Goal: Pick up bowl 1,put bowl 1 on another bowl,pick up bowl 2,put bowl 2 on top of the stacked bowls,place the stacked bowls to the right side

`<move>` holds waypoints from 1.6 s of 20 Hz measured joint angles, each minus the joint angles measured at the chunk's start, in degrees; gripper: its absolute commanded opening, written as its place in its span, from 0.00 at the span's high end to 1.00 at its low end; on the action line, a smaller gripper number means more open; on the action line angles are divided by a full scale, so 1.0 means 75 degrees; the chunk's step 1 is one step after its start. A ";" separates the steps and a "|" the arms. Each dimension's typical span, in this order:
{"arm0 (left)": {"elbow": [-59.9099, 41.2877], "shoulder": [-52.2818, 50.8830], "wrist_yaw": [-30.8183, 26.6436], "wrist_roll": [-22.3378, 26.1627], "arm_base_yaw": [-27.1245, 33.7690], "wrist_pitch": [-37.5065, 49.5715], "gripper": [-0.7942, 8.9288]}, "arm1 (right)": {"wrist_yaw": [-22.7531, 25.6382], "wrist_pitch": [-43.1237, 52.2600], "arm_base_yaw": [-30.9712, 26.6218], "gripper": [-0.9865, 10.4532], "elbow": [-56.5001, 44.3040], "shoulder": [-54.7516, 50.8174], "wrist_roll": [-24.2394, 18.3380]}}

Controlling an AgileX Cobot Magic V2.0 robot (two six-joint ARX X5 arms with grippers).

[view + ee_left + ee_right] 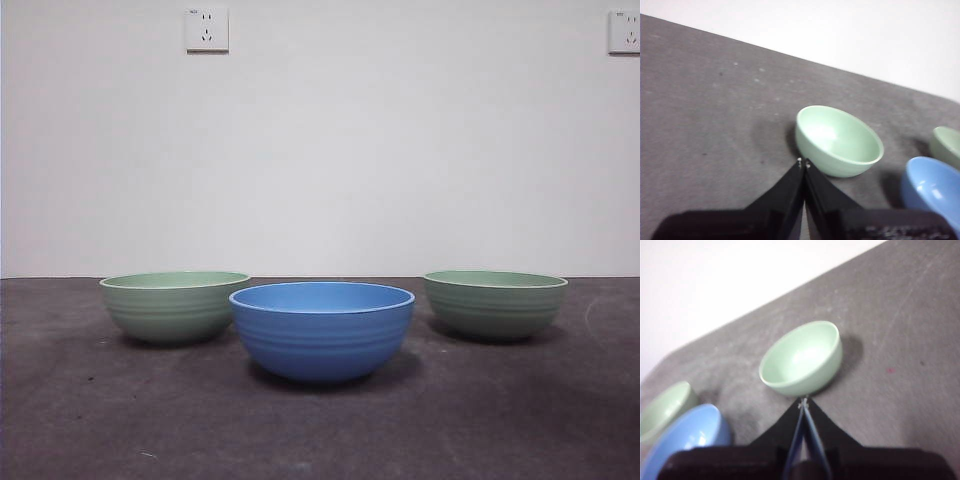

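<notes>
Three bowls stand apart on the dark table. The blue ridged bowl [322, 330] sits nearest in the middle, also showing in the wrist views [932, 187] [687, 437]. One pale green bowl [175, 305] is at the left, a second pale green bowl [495, 302] at the right. My left gripper [803, 162] is shut and empty, hovering short of the left green bowl [837, 140]. Shut and empty too, my right gripper [803, 403] hangs just short of the right green bowl [802, 359]. Neither arm shows in the front view.
The grey table [100, 420] runs back to a white wall carrying two sockets [206, 30]. Each wrist view catches the far green bowl [947, 145] [665, 407] beyond the blue one.
</notes>
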 measured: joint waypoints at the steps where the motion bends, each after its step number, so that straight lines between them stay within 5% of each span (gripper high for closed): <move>1: 0.0093 0.0000 0.0073 -0.0099 0.0000 -0.0032 0.93 | 0.0003 0.0000 0.0003 0.92 0.0149 0.0015 0.0050; 9: 0.1358 0.0408 0.0621 -0.0370 0.0000 -0.0769 0.93 | -0.0073 -0.0271 0.0000 0.92 0.1623 0.0927 0.0047; 16: 0.2731 0.1577 0.1536 -0.0111 0.0000 -0.1655 0.93 | -0.0944 -0.1821 0.0003 0.92 0.3407 0.2655 -0.0968; 25: 0.4747 0.3465 0.2433 0.1457 0.0000 -0.4016 0.93 | -0.1996 -0.4829 0.0038 0.92 0.5869 0.4978 -0.3025; 32: 0.5829 0.4505 0.2917 0.2710 -0.0006 -0.5703 0.93 | -0.2136 -0.6586 0.0329 0.92 0.7058 0.6018 -0.4080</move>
